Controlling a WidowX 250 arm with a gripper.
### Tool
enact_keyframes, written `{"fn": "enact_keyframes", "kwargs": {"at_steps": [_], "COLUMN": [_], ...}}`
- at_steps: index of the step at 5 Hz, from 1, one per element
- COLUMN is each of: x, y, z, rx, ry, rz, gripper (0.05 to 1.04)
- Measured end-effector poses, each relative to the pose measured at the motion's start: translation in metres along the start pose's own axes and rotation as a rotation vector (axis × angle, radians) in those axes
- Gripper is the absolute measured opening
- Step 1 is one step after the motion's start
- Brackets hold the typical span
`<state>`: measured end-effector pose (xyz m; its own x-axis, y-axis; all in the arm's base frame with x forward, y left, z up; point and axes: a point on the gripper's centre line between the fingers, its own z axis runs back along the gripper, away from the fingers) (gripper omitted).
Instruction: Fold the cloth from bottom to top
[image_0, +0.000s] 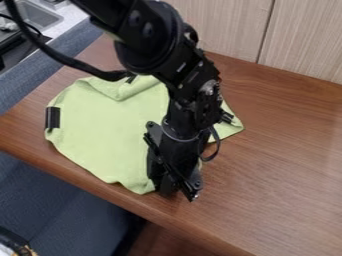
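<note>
Gripper (180, 194) pointing down, the robot arm (190, 95) stood over the cloth (103, 130), its lower end right at the cloth's bottom corner, close to the near edge of the surface (284, 150). Whether it was apart, together or clamped on fabric, I cannot tell. That corner was presumably chosen because a bottom-to-top fold had to begin there, with the free end being lifted and carried over the rest.

The cloth lay mostly flat, in the part of the surface toward its left edge, one side showing beyond the arm on the right. Its upper part was rumpled, which could have left the fold uneven. A dark tab (53, 118) sat at its left side.

With the bottom hem so near the surface's edge, there was little room below it, so the next move likely called for a secure pinch, a small lift, then travel toward the wall (300, 40), where the cloth's top lay.
</note>
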<state>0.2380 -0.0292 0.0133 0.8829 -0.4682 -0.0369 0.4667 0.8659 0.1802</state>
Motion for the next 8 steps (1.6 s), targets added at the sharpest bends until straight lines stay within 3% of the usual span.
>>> {"fn": "enact_keyframes", "kwargs": {"at_steps": [1, 2, 3, 6, 7, 8], "x": [-0.001, -0.005, -0.007, 0.038, 0.06, 0.078], "y": [0.0, -0.001, -0.002, 0.039, 0.063, 0.09], "z": [0.0, 0.005, 0.012, 0.067, 0.068, 0.056], "rx": [0.0, -0.036, -0.058, -0.12, -0.138, -0.156], "ry": [-0.004, -0.018, -0.009, -0.088, -0.059, -0.02], "rz": [0.0, 0.001, -0.004, 0.074, 0.116, 0.171], "gripper": [0.183, 0.091, 0.073, 0.071, 0.071, 0.071]}}
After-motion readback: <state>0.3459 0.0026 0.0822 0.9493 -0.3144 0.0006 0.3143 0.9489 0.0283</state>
